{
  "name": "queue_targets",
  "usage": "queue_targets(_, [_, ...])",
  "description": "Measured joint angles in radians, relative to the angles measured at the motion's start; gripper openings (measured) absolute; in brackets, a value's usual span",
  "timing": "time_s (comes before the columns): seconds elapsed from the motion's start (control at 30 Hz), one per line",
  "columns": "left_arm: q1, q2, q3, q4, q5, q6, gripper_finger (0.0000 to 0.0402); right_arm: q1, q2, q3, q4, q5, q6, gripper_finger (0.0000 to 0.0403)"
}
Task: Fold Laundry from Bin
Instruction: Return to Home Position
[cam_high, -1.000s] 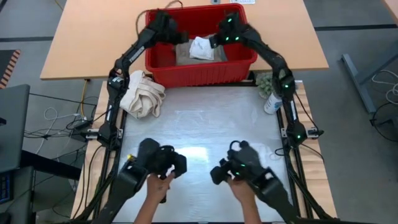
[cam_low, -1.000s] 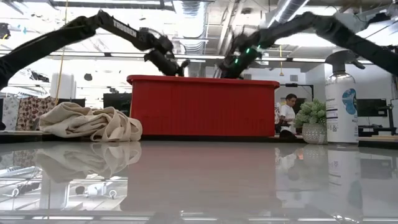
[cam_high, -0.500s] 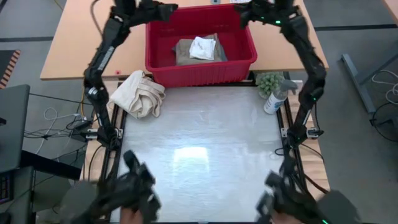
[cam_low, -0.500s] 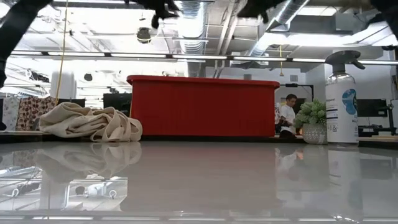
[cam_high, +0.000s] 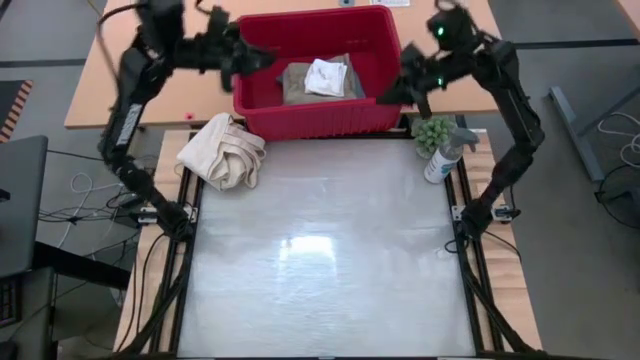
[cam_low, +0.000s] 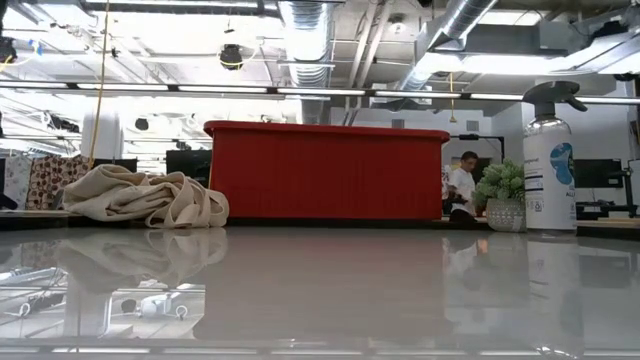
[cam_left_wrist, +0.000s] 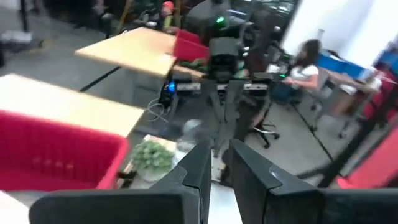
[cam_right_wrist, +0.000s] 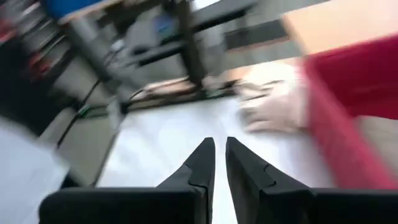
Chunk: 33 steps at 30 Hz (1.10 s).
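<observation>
Two arms flank the load: left gripper (cam_high: 255, 58) at 9 o'clock of the bin (cam_high: 320, 122), folded laundry (cam_high: 316, 80) inside it, right gripper (cam_high: 388, 95) at 3 o'clock. Both are nearly closed, empty and about equally near.

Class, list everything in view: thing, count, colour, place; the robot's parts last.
bin: one, red, table's far edge.
tan garment: one, folded, in the bin.
white cloth: one, on the tan garment.
canvas cloth: one, cream, left of the bin.
plant: one, green, right of the bin.
spray bottle: one, clear, beside the plant.
people: two, white tops, room behind and off to the right.
left gripper: one, dark, raised by the bin's left end, jaws near-shut, empty.
right gripper: one, dark, raised by the bin's right end, likewise.
</observation>
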Motion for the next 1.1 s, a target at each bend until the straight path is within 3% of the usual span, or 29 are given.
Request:
queue_targets(0.13, [-0.069,-0.101,0.0,-0.027,0.057,0.028,0.0029,0.163,-0.064,0.0,-0.018,0.006,-0.003,0.0063])
queue_targets(0.27, [-0.138,-0.194,0.001,-0.042,0.076,0.034,0.0005,0.308,-0.179,-0.004,-0.023,0.156,0.054,0.0058])
queue_targets(0.33, [-0.158,-0.245,0.0,-0.058,0.0,0.064,0.0003,0.37,-0.255,-0.007,-0.017,0.291,0.061,0.0055])
queue_targets(0.47, [-0.173,-0.355,0.001,-0.049,-0.253,0.021,0.0012,0.441,-0.399,-0.006,0.075,0.626,0.136,0.0049])
queue_targets(0.57, [-0.173,-0.425,0.001,-0.071,-0.405,-0.051,0.0013,0.466,-0.479,-0.006,0.088,0.728,0.253,0.0045])
queue_targets(0.63, [-0.173,-0.462,0.002,-0.071,-0.473,-0.052,0.0013,0.474,-0.519,-0.004,0.098,0.738,0.319,0.0044])
queue_targets(0.77, [-0.173,-0.499,0.001,-0.102,-0.567,-0.046,0.0013,0.474,-0.562,-0.007,0.08,0.739,0.304,0.0044])
queue_targets(0.83, [-0.173,-0.507,0.0,-0.158,-0.591,-0.083,0.0013,0.467,-0.569,-0.015,0.015,0.738,0.419,0.0044])
queue_targets(1.0, [-0.173,-0.515,0.0,-0.386,-0.59,-0.113,0.0013,0.461,-0.599,-0.07,-0.281,0.736,0.382,0.0043])
queue_targets(1.1, [-0.172,-0.513,-0.016,-0.439,-0.536,0.043,0.0013,0.455,-0.669,-0.218,-0.152,0.629,0.271,0.0043])
